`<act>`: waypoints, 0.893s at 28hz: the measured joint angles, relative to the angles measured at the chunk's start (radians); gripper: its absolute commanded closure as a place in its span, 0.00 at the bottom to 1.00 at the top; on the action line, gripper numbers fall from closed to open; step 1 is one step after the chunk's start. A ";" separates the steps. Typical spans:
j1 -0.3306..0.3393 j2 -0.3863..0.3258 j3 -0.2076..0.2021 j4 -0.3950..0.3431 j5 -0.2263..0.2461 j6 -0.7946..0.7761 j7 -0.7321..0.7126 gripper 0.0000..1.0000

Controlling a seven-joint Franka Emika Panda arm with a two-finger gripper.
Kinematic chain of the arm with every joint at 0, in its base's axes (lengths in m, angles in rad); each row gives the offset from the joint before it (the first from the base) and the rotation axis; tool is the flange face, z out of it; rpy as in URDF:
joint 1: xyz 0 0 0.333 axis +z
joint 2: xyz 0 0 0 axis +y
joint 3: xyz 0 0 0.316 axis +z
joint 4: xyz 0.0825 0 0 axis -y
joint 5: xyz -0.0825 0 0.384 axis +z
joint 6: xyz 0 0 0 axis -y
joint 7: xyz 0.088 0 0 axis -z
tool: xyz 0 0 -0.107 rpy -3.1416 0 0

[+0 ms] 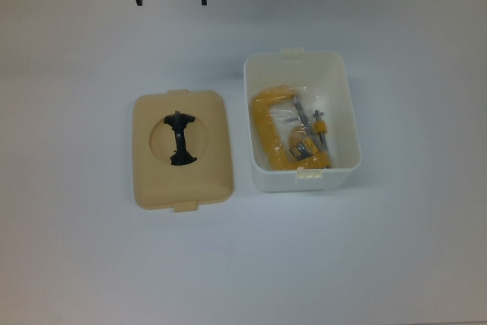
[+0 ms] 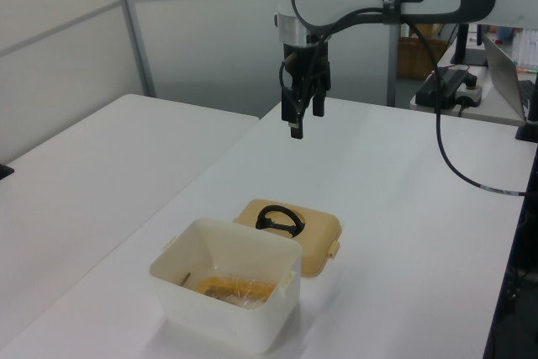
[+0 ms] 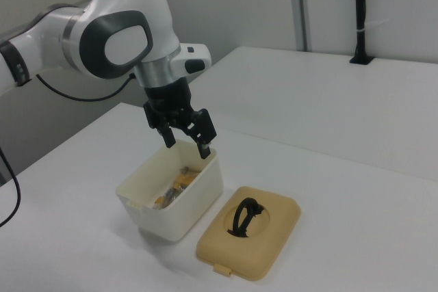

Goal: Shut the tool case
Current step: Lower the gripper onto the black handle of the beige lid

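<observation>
In the left view, lower centre, nearest the camera, you have the tub (image 2: 227,296) standing open on the table (image 2: 395,208). Inside it: a yellow tool (image 1: 278,131) in clear wrap, with a small metal screw part (image 1: 318,123) alongside. Contents appear to sit below the rim; check this in the top view before you close.

Just behind the tub, touching or nearly so, the lid (image 2: 294,233) lies flat, handle (image 2: 280,220) up in its round recess. In the top view the lid sits left of centre and the tub right of centre, with a narrow gap between them.

Farthest back, the gripper (image 2: 300,115) hangs high above the table, fingers spread with clear air between them, gripping nothing. Top view puts it at the upper edge, well apart from both parts.

Risks from here, as judgement:
- The handle is thin and arches up out of the recess; a descent off its line would land your fingers on the tan plastic and push the lid aside.
- Held by the handle alone, the lid may swing and land crooked, tabs missing the latches.
- The wrap may catch under the rim.
</observation>
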State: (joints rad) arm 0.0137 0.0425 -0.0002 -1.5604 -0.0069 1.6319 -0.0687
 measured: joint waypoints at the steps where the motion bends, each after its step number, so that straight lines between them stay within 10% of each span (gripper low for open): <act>1: 0.000 0.000 0.000 0.000 0.000 0.000 -0.001 0.00; 25: -0.007 0.081 0.001 -0.153 0.000 0.262 -0.068 0.00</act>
State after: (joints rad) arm 0.0065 0.1240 0.0013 -1.7136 -0.0068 1.8942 -0.1369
